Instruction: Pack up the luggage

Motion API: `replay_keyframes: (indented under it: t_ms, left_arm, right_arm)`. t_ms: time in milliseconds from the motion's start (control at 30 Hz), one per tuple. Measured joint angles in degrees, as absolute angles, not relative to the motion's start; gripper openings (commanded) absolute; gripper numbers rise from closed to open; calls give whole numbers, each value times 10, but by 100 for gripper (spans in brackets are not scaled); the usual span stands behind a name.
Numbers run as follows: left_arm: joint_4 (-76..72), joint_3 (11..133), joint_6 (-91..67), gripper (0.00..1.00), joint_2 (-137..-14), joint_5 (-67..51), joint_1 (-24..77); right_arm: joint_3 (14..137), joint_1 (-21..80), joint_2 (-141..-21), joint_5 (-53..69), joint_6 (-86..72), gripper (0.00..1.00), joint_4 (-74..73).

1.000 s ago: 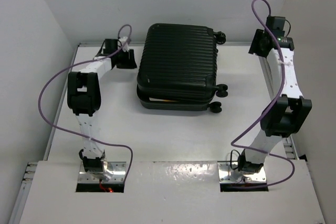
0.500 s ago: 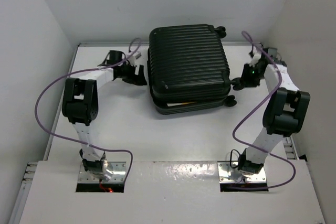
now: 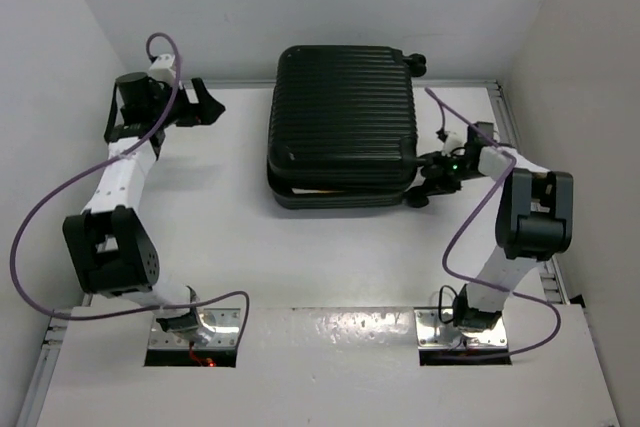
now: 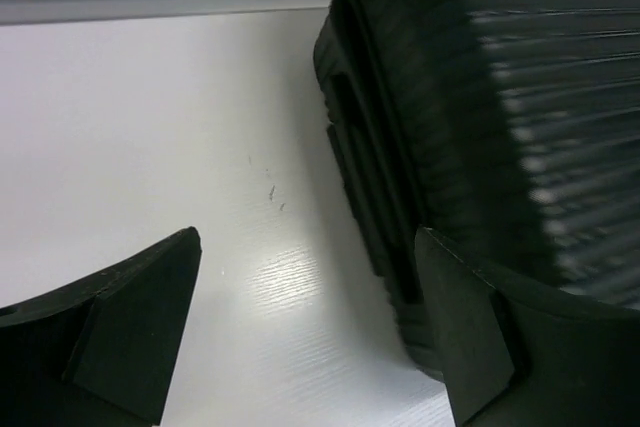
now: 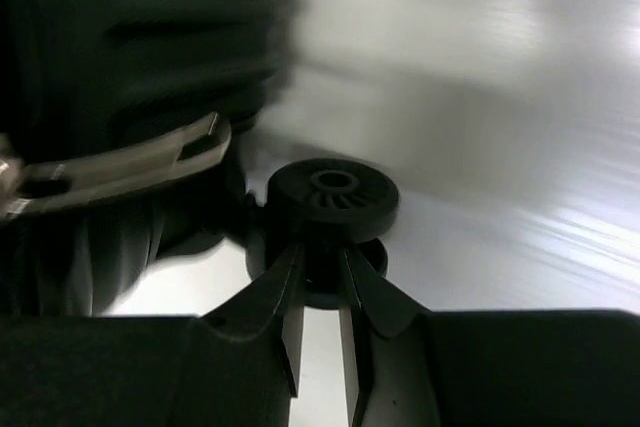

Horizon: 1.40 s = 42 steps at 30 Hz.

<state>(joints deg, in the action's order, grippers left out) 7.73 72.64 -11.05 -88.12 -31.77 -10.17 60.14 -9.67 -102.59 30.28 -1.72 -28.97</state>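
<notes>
The luggage (image 3: pixel 340 117), a large black ribbed hard-shell suitcase, lies flat at the back middle of the white table (image 3: pixel 300 257), its two shells nearly together. My left gripper (image 3: pixel 205 105) hovers to its left, apart from it. In the left wrist view this gripper (image 4: pixel 310 332) is wide open over bare table, with the luggage (image 4: pixel 480 97) to its right. My right gripper (image 3: pixel 428 179) is at the suitcase's near right corner. In the right wrist view its jaws (image 5: pixel 322 257) are shut on the mount of a small black wheel (image 5: pixel 333 195).
White walls enclose the table on the left, back and right. A raised white panel (image 3: pixel 330 347) crosses the near edge over both arm bases. Purple cables (image 3: pixel 40 217) loop beside each arm. Another wheel (image 3: pixel 418 62) sticks out at the far right corner.
The left gripper drew back from the suitcase's left side and opened. The right gripper came in to the near right wheel and closed on it. The suitcase shifted left.
</notes>
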Motion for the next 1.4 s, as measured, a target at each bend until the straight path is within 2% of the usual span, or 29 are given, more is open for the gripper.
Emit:
replay_keyframes:
  t_ms: [333,400,500,533,567,667,800,900,1067,1167,1200,1267,1300,1400]
  left_arm:
    - [171,697,-89,94,-785,-374,-168]
    - [188,693,-91,94,-771,-359,-186]
    - [205,689,-95,94,-753,-314,-212]
    - [206,688,-95,94,-750,-296,-218]
    - [208,687,-95,94,-747,-274,-222]
    - [215,683,-95,94,-748,-231,-222]
    - [219,684,-95,94,-765,-207,-220]
    - [222,692,-94,94,-795,-200,-213]
    - [229,712,-91,94,-840,-199,-195]
    - [229,715,-91,94,-841,-198,-192]
    - [227,715,-91,94,-841,-198,-192]
    - [225,715,-95,94,-841,-195,-191]
    - [223,715,-97,94,-841,-194,-191]
    - [216,715,-100,94,-841,-192,-190]
  right_arm:
    - [516,205,-973,401,-118,18,-138]
    - [505,248,-944,407,-128,21,-103]
    - [490,296,-860,406,-129,34,-37]
    - [490,299,-835,405,-128,41,-21]
    - [494,296,-807,401,-127,54,-6]
    - [532,237,-764,369,-125,74,14]
    - [610,111,-784,324,-94,81,12]
    - [671,22,-848,329,-47,82,-21]
    - [834,-57,-1031,353,47,82,-128]
    - [885,-76,-1107,355,59,69,-147]
    - [898,-81,-1129,351,52,59,-156]
    - [933,-90,-1177,346,15,51,-157]
    - [953,-96,-1205,345,-23,42,-147]
    - [983,-107,-1272,342,-125,35,-100]
